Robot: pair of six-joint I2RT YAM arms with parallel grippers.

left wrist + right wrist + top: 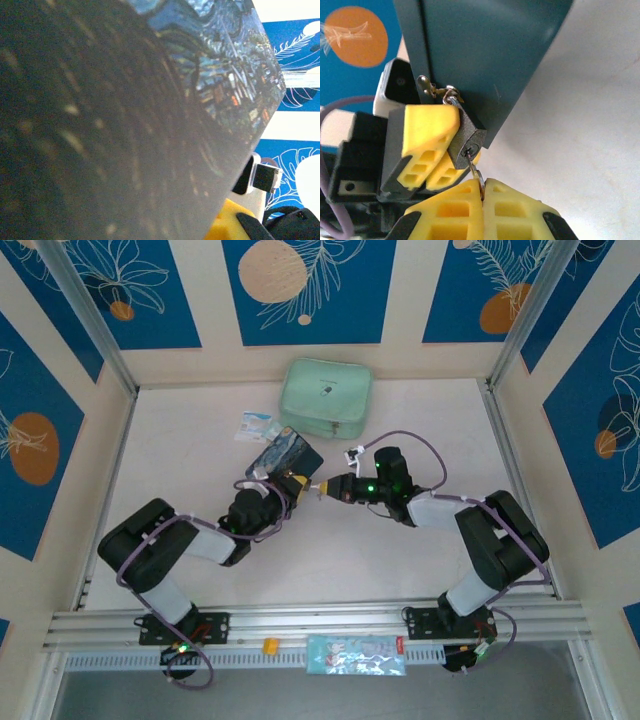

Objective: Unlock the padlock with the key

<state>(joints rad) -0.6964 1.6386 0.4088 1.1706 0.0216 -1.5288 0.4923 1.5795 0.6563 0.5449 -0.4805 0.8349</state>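
Near edge: rail [300, 623] along the table [350, 560], with a clear bag [356, 655] and a small yellow piece [268, 645] lying on it between the two arm bases.

Mid-table: both arms bent inward, grippers meeting tip to tip about halfway between the near and far edges, slightly left of centre.
- Right gripper [482, 186]: yellow fingers clenched on the key [471, 165]. Key tip is in the keyhole on the underside of the padlock [466, 140].
- Left gripper [293, 483]: clamped on the padlock body, one yellow finger [427, 127] on each side.
- Shackle closed, hooked through a small metal hasp [432, 90] at the edge of the tin [287, 454].
- Tin is just behind the left gripper and so close to the left wrist camera that it reads as a blur.

Farther back: white-and-blue packets [255, 427] left of the tin, right up against it.

Far edge: mint pouch [326, 397], centred, against the back wall.
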